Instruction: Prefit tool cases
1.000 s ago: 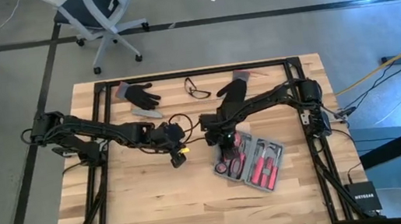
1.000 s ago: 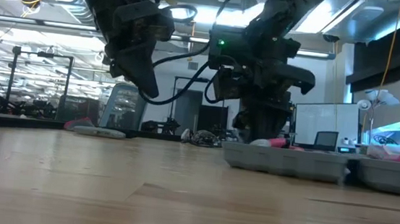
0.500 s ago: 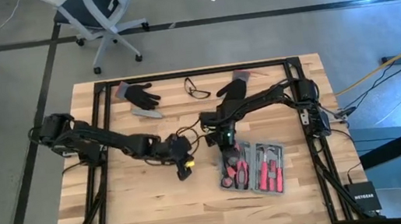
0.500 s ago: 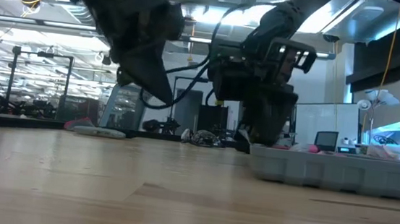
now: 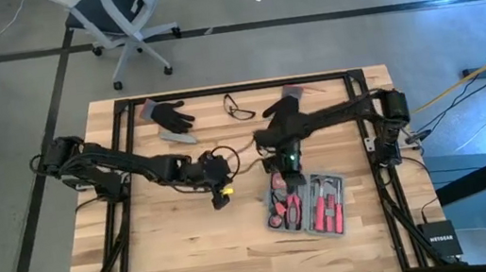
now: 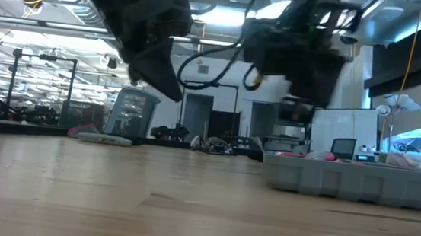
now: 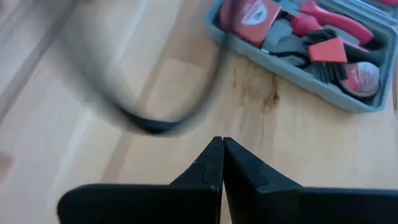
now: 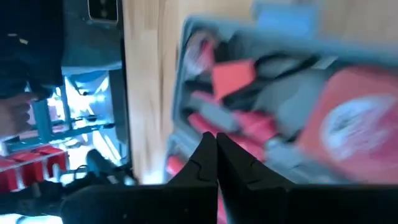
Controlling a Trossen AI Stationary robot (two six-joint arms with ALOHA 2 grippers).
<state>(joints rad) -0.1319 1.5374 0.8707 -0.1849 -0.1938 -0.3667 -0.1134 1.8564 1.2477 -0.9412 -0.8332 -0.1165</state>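
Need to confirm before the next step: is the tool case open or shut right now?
Open: the tool case lies spread flat, with red-handled tools showing in its recesses.

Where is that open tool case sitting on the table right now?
In the high view the tool case lies open on the table's right half, just below the right gripper, with the left gripper to its left.

Both arms reach toward mid-table, left gripper and right gripper with fingertips pressed together.
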